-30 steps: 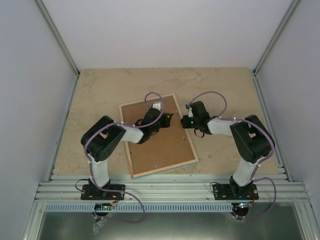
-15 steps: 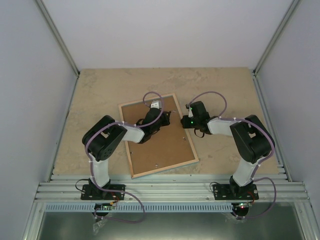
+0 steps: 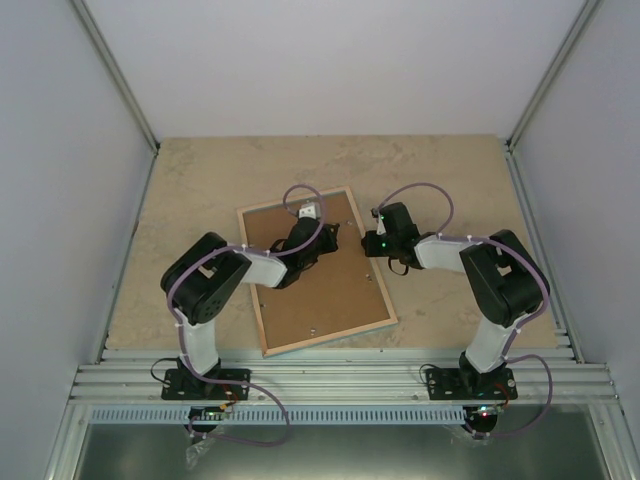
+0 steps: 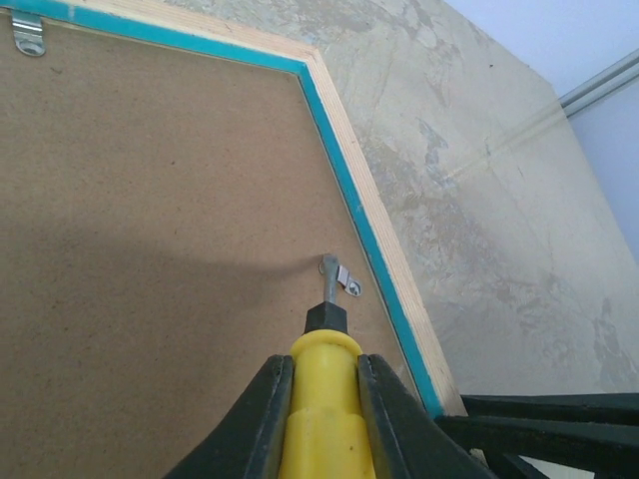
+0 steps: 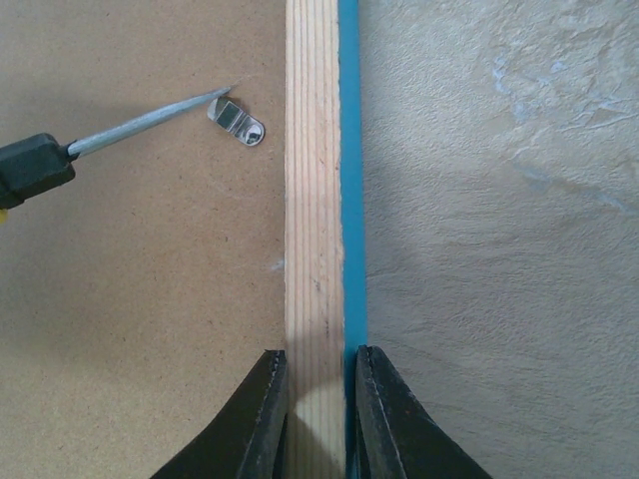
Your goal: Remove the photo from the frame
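With the frame (image 5: 315, 200) lying face down, my right claw (image 5: 319, 357) is clamped on its wooden rim and my left claw (image 4: 321, 365) grips a yellow-handled screwdriver (image 4: 319, 429), its tip at a metal tab (image 4: 344, 282) just inside that rim.

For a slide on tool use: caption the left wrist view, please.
Left hand holds a yellow-handled screwdriver, tip at a metal clip on the brown backing board of the frame.

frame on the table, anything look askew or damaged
The frame lies face down, turned at an angle to the edges of the table, so it sits askew. No damage shows, and the brown backing board sits flat inside it.
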